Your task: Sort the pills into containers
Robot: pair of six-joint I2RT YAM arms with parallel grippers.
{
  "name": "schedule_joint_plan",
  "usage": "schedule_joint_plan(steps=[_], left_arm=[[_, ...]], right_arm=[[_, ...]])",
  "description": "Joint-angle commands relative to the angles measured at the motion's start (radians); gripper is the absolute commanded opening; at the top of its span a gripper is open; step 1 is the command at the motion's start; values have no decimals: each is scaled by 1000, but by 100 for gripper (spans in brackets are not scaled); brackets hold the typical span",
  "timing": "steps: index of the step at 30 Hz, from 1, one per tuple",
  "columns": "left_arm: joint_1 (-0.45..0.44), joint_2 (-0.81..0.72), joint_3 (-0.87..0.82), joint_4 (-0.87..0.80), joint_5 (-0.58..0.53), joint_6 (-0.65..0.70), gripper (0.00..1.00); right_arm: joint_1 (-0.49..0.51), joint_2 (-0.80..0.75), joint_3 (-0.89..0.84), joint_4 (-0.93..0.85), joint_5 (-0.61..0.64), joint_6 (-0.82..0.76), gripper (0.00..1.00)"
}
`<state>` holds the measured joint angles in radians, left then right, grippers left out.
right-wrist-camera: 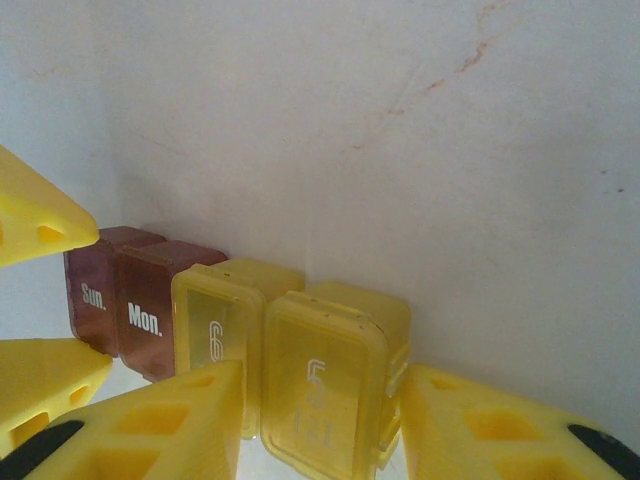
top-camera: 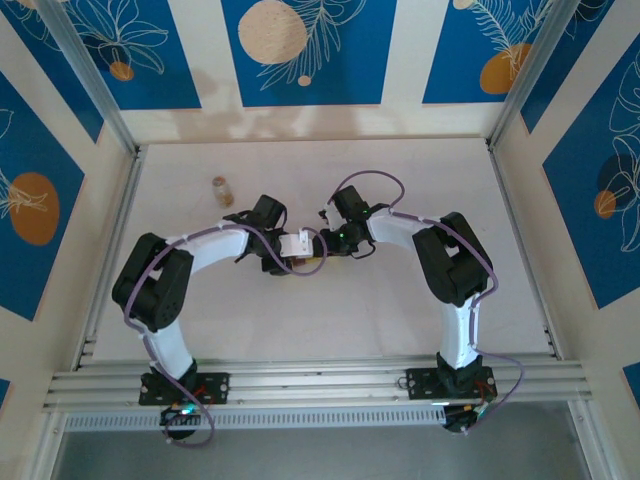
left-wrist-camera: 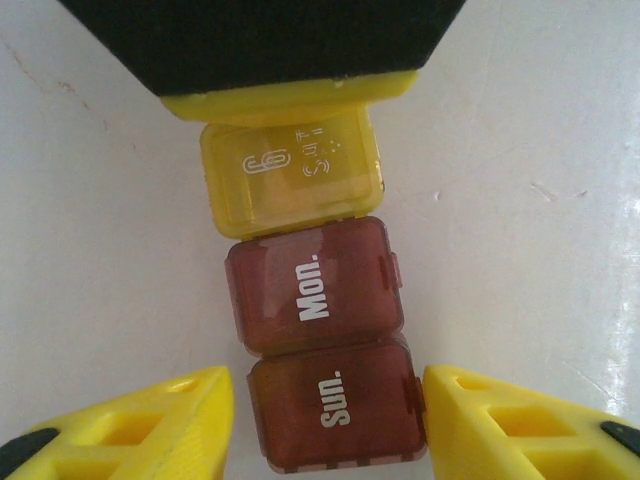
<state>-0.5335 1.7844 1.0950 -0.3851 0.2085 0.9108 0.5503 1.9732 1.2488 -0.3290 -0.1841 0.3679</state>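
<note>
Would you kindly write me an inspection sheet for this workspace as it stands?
Surface: white table, faint scuffs.
Job's things: one joined row: Sun. box, Mon. box, yellow box, end yellow box.
Clutter: small bottle, apart from the row.
End effectors: left end effector straddles Sun. box, contact unclear; right end effector closing on end yellow box.
Cables: purple cables along both arms.
Surroundings: blue patterned panels, metal rail.
</note>
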Motion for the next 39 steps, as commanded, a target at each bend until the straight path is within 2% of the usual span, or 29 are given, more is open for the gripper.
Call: schedule_joint_plan(steps=[1, 6, 13, 15, 28, 33, 39], left_arm=[[-4, 23, 20, -27, 11, 13, 57], [1, 36, 27, -43, 10, 20, 57], [7, 47, 56, -89, 55, 28, 40], [12, 46, 66, -106, 66, 32, 38], [85, 53, 150, -234, 218, -4, 46], [87, 56, 151, -231, 199, -13, 48], [92, 20, 110, -126, 117, -37, 50]], right_arm=[[14, 23, -14, -63, 44, -13, 43], [15, 21, -12, -64, 44, -15, 43], [15, 25, -11, -65, 48, -16, 43], [14, 27, -11, -67, 51, -17, 42], [27, 34, 2, -94, 113, -27, 42], [31, 33, 6, -99, 121, -30, 41], [33, 34, 6, -100, 121, -33, 41]])
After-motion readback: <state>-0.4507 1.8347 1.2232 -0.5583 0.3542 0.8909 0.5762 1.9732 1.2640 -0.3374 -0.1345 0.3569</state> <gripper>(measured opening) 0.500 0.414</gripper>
